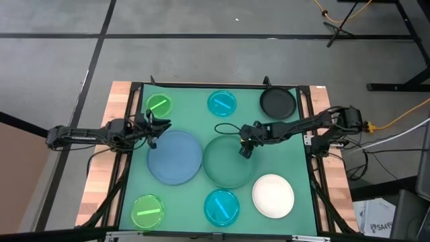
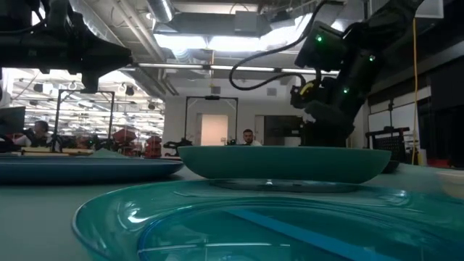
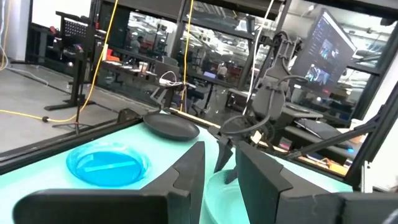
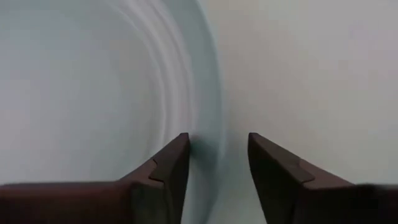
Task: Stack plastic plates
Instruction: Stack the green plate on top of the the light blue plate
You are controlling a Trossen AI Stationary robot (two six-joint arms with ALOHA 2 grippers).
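The dark green plate (image 1: 227,165) lies flat at the table's middle, with the slate-blue plate (image 1: 175,156) to its left. My right gripper (image 1: 245,152) is open and points down over the green plate's far right rim (image 4: 208,93). One finger is inside the rim and one outside. In the low view the green plate (image 2: 283,163) hides the fingertips. My left gripper (image 1: 161,126) is open and hovers level by the blue plate's far left edge. The white plate (image 1: 273,195), black plate (image 1: 278,103), two lime plates (image 1: 159,104) (image 1: 148,210) and two cyan plates (image 1: 222,102) (image 1: 222,206) lie singly around them. My right gripper straddles the dark green plate's rim (image 4: 211,118) from above, one finger (image 4: 174,162) over the plate's inside and the other (image 4: 273,162) over the mat outside. I cannot tell whether either finger touches the rim. The plate lies flat on the mat.
A green mat (image 1: 191,97) covers the table inside a black frame (image 1: 138,91). Wooden table edges show on the left (image 1: 111,121) and right. A loose black cable (image 1: 225,128) from the right arm arcs over the mat. People and benches show in the room beyond the table.
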